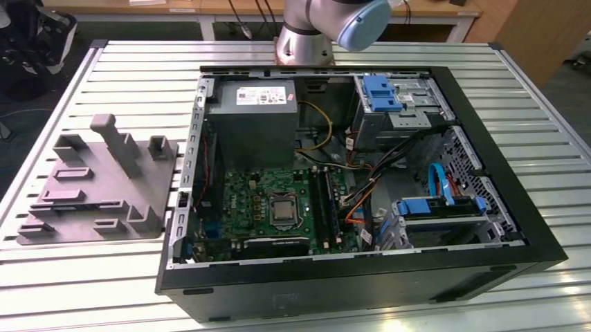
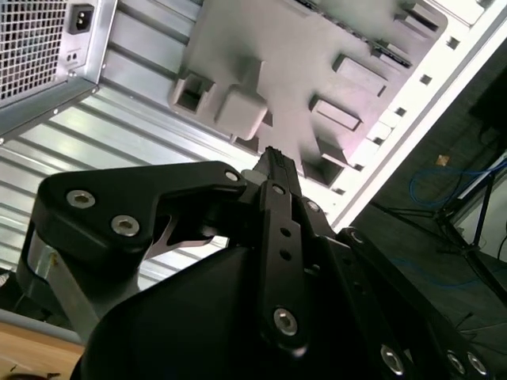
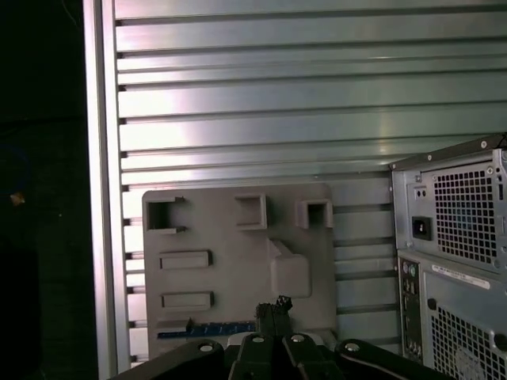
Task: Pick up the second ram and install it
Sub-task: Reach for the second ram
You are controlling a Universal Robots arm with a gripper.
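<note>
Ribbed metal counter (image 1: 93,290), dark floor (image 3: 40,198) beyond. Exterior view's right: open PC case (image 1: 369,280); left: grey jig (image 1: 162,187) w/ second ram (image 3: 206,328) slotted. Gripper (image 3: 273,305) clenched, empty, faces jig.

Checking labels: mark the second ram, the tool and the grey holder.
second ram (image 3: 206,329), first wrist view, middle of the blue strip.
tool (image 3: 273,304), first wrist view, between its fingertips.
grey holder (image 3: 232,267), first wrist view, bare flat face.

One computer case (image 1: 369,280); one grey holder (image 1: 159,181); one blue ram (image 3: 207,328); two brackets (image 1: 380,93)
</note>
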